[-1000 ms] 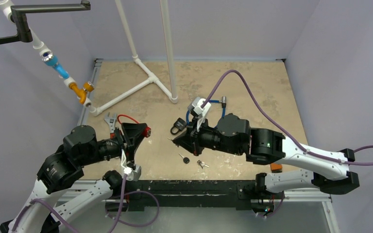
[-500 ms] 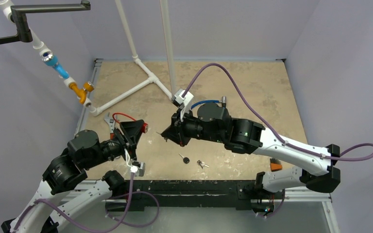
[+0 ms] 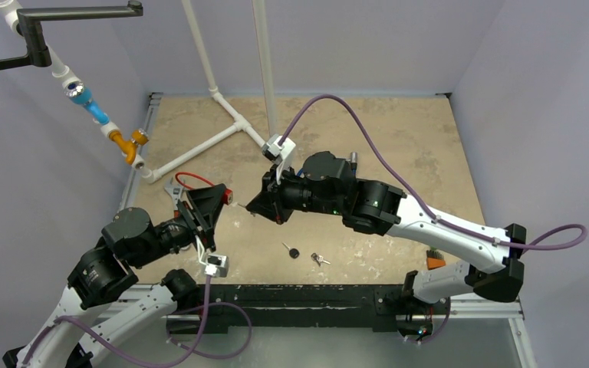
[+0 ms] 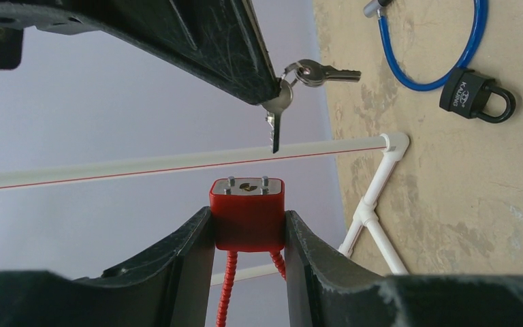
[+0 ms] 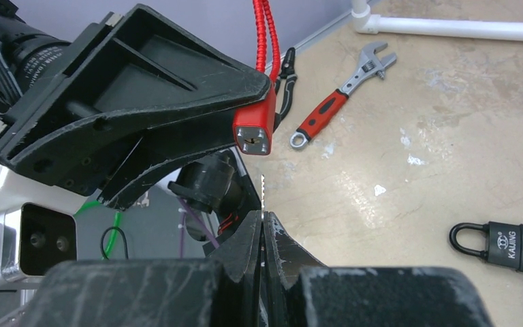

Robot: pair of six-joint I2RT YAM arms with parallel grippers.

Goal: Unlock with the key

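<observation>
Facing red lock [image 4: 247, 212], key [image 4: 276, 116] (just apart).

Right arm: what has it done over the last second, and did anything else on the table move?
The right gripper, shut on the key, swung left across the table; the key's tip now sits just short of the red lock, not inserted. The left gripper kept hold of the red lock, barely shifting. The two loose keys and the wrench stayed put.
</observation>
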